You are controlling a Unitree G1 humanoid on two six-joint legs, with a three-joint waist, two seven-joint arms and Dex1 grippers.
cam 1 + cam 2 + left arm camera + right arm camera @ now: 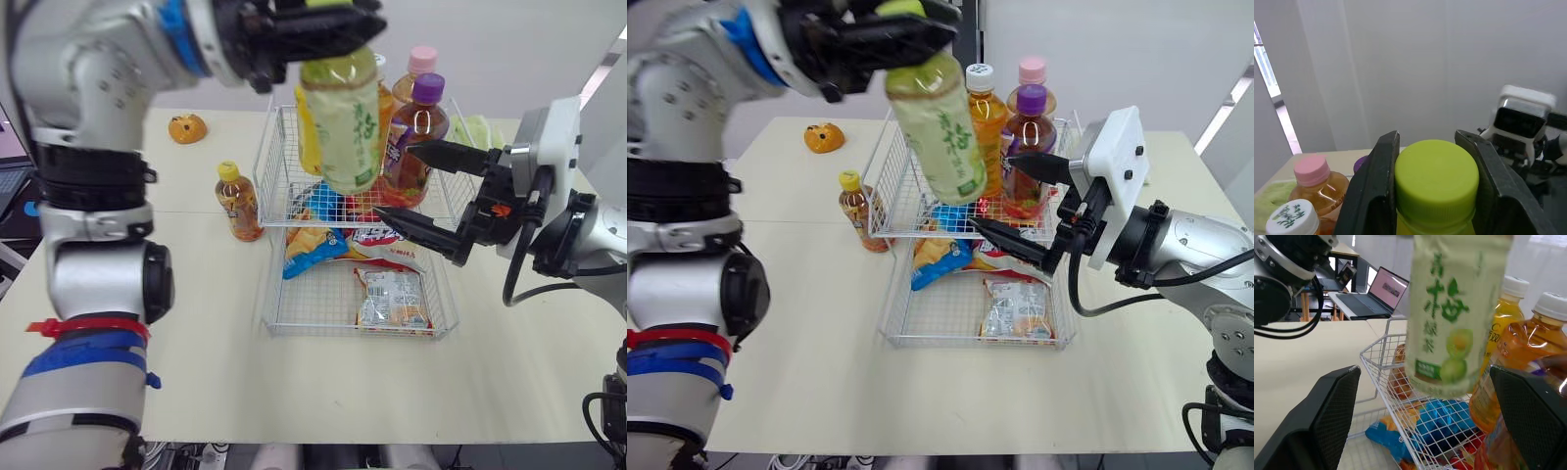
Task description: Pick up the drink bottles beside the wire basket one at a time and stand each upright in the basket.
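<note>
Left gripper (333,24) is clamped on the lime cap (1436,176) of the green tea bottle (343,122), which hangs slightly tilted above the far half of the wire basket (266,294). It partly hides a white-capped bottle (983,108) standing behind it. Right gripper (394,180) has its fingers wide apart and covers the lower part of the purple-capped bottle (423,117). A small yellow-capped bottle (238,203) stands upright on the table just beside the basket. Snack packets (392,299) cover part of the lower basket's floor.

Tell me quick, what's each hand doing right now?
Left hand: closed on the green tea bottle, at its cap, above the wire basket.
Right hand: open, holding nothing.
</note>
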